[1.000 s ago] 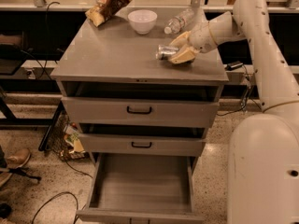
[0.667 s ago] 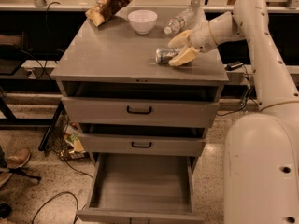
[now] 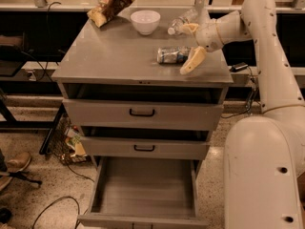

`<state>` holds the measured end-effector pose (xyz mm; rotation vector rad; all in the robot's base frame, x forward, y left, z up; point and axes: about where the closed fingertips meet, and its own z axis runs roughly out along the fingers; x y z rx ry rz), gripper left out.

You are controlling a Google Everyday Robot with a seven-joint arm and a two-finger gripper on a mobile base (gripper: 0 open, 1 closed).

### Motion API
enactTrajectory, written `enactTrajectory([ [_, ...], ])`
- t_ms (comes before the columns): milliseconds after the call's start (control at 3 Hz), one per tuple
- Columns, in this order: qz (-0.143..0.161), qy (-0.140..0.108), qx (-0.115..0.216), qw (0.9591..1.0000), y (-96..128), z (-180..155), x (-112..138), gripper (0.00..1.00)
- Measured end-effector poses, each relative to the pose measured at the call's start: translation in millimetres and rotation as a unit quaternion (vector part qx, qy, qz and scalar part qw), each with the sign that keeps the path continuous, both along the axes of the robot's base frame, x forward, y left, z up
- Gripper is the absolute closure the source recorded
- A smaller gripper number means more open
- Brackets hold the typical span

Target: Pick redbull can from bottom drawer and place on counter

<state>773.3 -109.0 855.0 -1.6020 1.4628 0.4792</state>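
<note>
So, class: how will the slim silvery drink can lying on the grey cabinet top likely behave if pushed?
The slim silvery drink can lies on its side on the smooth grey cabinet top, so it would probably roll. Its thin metal likely dents if squeezed. The gripper, fingers open, is by one end of it.

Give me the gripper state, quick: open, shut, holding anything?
Gripper: open, holding nothing, above the right side of the counter; the redbull can lies on its side on the counter right beside it.
</note>
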Motion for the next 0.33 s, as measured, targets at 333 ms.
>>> enactTrajectory([
  [333,-0.017,-0.035,0.013,0.9992,-28.5,29.6,-6.4,0.0],
])
